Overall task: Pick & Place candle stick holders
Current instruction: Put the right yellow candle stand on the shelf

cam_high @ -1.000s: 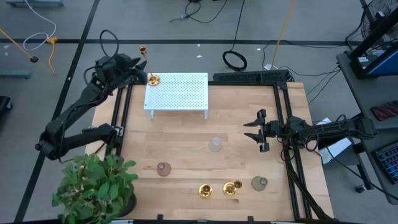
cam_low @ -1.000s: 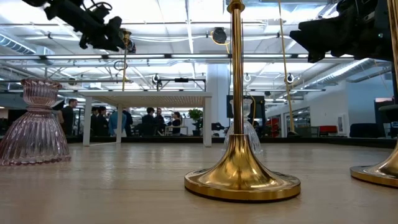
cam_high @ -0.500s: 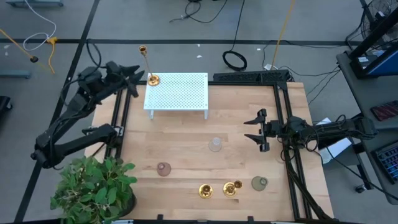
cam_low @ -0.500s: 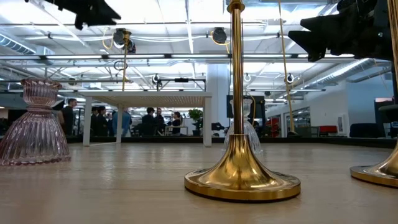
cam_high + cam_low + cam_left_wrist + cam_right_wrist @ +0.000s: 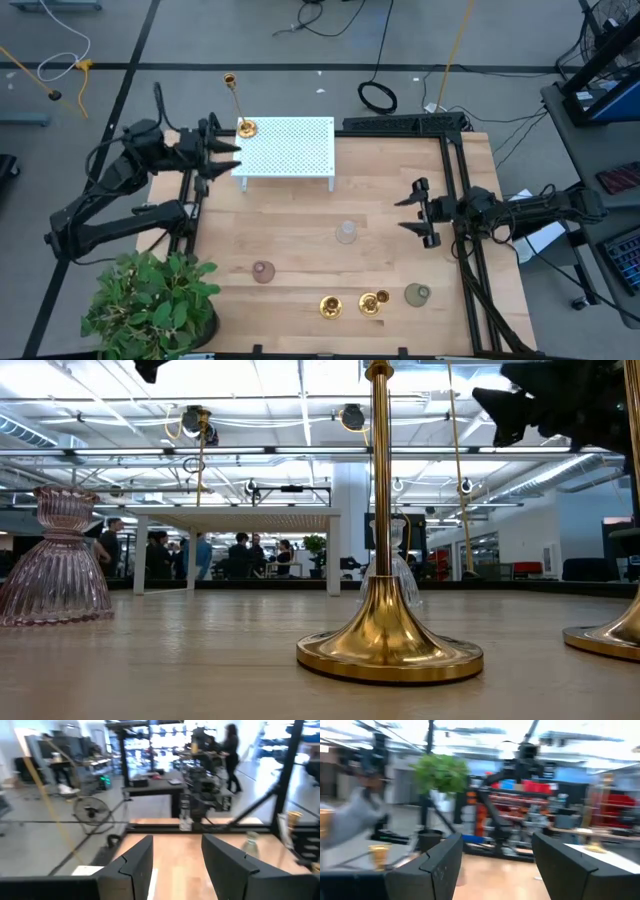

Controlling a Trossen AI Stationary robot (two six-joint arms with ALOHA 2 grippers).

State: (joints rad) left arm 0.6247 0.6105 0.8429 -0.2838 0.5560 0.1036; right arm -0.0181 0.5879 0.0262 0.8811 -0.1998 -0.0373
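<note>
A white perforated stand (image 5: 285, 148), potted plant (image 5: 152, 300) and pink glass holder (image 5: 263, 271) share the wooden table (image 5: 380, 230).

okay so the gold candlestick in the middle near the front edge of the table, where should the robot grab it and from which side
Grip the candlestick on its thin upright stem, above the flared base, coming in level from the right, where the open right gripper waits. The base looks too wide and sloped to pinch.

Colours and patterns on the table
Gold candle stick holders (image 5: 244, 124); white perforated rack (image 5: 285, 148); pink ribbed glass holder (image 5: 57, 560); pale wood tabletop (image 5: 300, 240).
</note>
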